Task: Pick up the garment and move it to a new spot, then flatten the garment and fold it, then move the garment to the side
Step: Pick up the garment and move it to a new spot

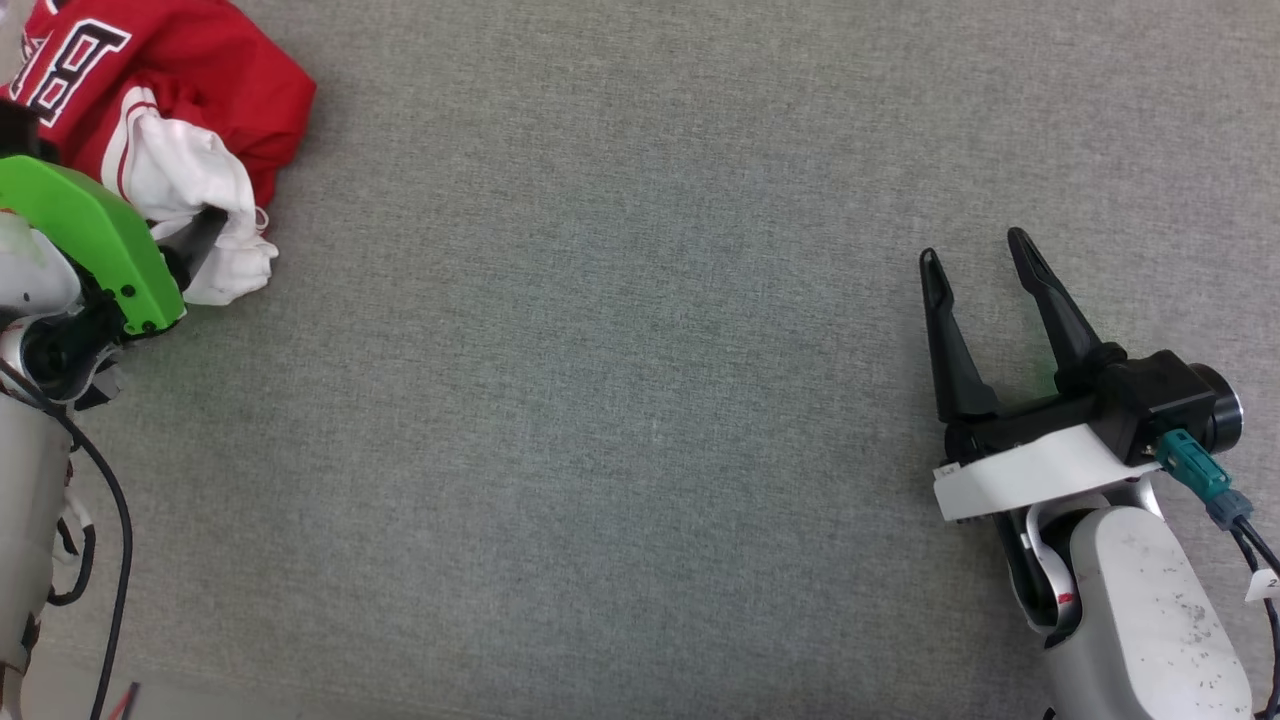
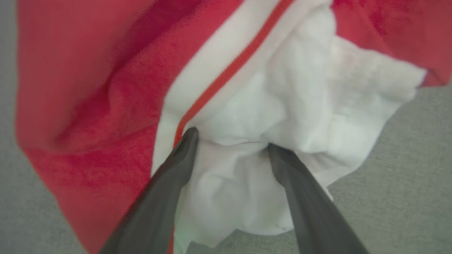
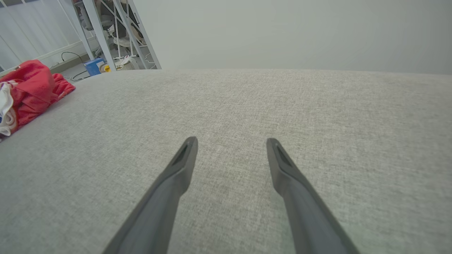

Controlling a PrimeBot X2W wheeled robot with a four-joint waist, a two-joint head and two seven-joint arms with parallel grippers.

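1. Red and white, the garment (image 1: 200, 100) lies crumpled at ten o'clock on the grey counter (image 1: 600, 400).
2. Left pincer (image 2: 231, 141) stands apart, its fingers straddling the bunched white sleeve (image 2: 282, 106), likely poised to clamp and lift it.
3. Right pincer (image 1: 975, 247) hovers at four o'clock, fingers apart, holding nothing, well apart from the cloth.
4. Beyond the counter's far edge stand a white frame (image 3: 99, 35) and a blue box (image 3: 93, 66); neither seems to block the move.

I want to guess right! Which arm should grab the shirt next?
Left. The left gripper, open, straddles the shirt's white sleeve; the right gripper hovers open over the grey surface, far away.
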